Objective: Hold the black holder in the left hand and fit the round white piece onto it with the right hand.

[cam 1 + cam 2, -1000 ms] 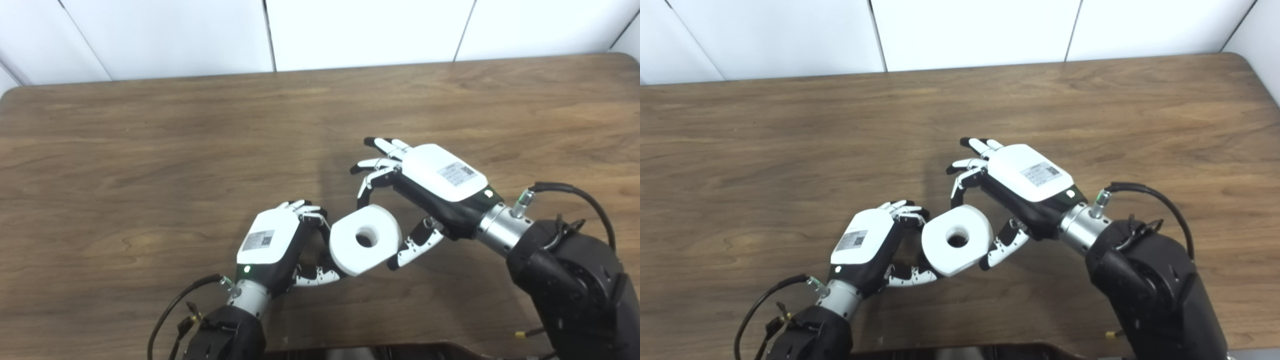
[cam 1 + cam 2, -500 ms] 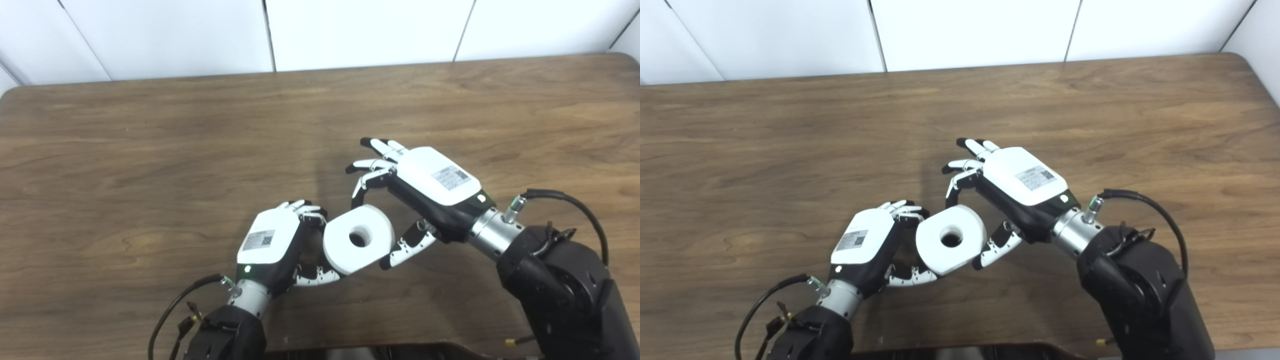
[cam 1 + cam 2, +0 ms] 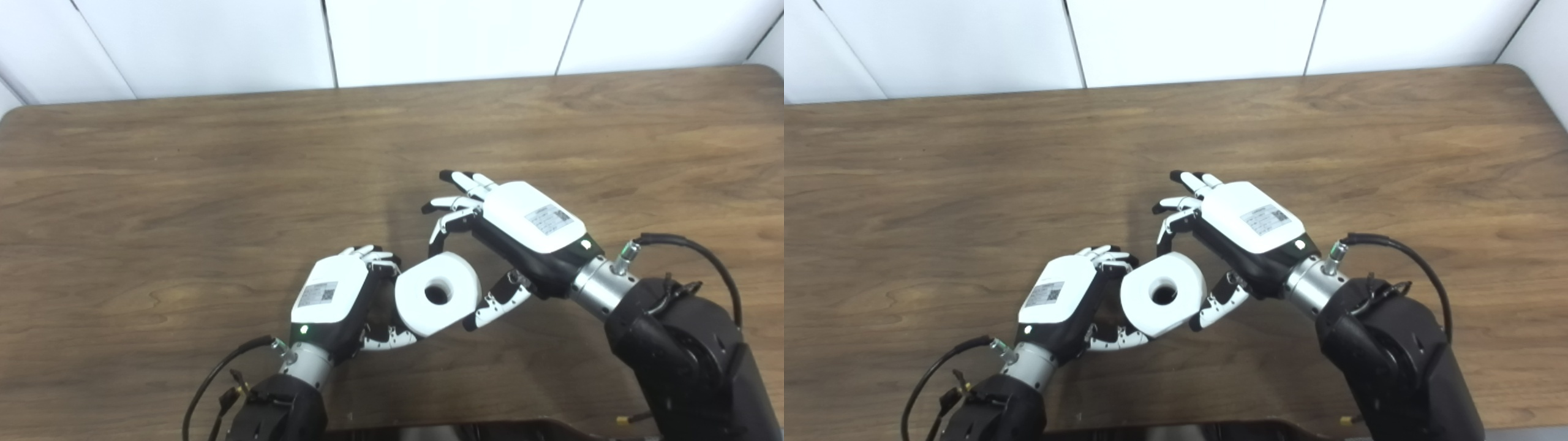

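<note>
My left hand [image 3: 334, 298] is low at the centre of the table, its fingers curled around a dark shape [image 3: 384, 295] that I take for the black holder; most of it is hidden by the hand and the roll. The round white piece [image 3: 411, 303] is a thick ring with a centre hole facing up towards the camera. My right hand [image 3: 520, 222] is shut on it, fingers over its far edge and thumb under its near right edge. The ring's left side touches the left hand's fingers. I cannot tell how far the holder reaches into the hole.
The brown wooden table [image 3: 184, 184] runs to a white panelled wall at the back. Black cables loop from both wrists, one near the right arm [image 3: 692, 245]. A dark edge shows at the bottom centre of the picture.
My right hand has carried the white ring a little to the left and nearer, up against the left hand. The left hand has stayed in place.
</note>
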Motion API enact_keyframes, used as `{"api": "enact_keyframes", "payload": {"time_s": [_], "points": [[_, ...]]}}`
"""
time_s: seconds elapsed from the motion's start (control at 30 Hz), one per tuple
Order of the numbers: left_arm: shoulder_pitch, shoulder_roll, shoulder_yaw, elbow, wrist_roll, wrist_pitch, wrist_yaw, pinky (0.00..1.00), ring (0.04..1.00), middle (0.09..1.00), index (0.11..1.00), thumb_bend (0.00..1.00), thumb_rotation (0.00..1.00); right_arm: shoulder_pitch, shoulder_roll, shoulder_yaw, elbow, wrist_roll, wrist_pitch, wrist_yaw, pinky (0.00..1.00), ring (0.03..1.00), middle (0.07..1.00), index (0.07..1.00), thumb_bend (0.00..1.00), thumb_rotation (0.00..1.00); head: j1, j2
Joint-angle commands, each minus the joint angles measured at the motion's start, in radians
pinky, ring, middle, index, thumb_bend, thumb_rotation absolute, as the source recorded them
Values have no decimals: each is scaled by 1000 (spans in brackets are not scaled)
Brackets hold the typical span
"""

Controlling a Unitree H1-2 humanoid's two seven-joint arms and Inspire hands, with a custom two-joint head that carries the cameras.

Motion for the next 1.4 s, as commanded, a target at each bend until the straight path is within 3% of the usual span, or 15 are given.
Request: {"api": "enact_keyframes", "payload": {"time_s": [0.0,0.63,0.9,1.37], "points": [[17,-28,-8,-5,-6,15,-35,894,885,793,489,518,46,-24,-17,-13,-10,6,-31,-7,1000,1000,853,485,515,150,-1,1],[27,-28,-13,-37,-14,30,-55,911,897,795,489,517,45,7,-27,-8,111,6,-41,-68,1000,1000,844,485,517,148,3,24],[22,-29,-16,-37,-5,35,-59,903,892,794,489,518,46,12,-23,12,98,-19,-47,-77,1000,1000,845,485,519,148,4,27],[18,-39,-25,-31,13,41,-71,912,896,800,489,517,46,-41,20,30,-69,-92,-14,110,1000,1000,844,485,517,148,4,27]]}}
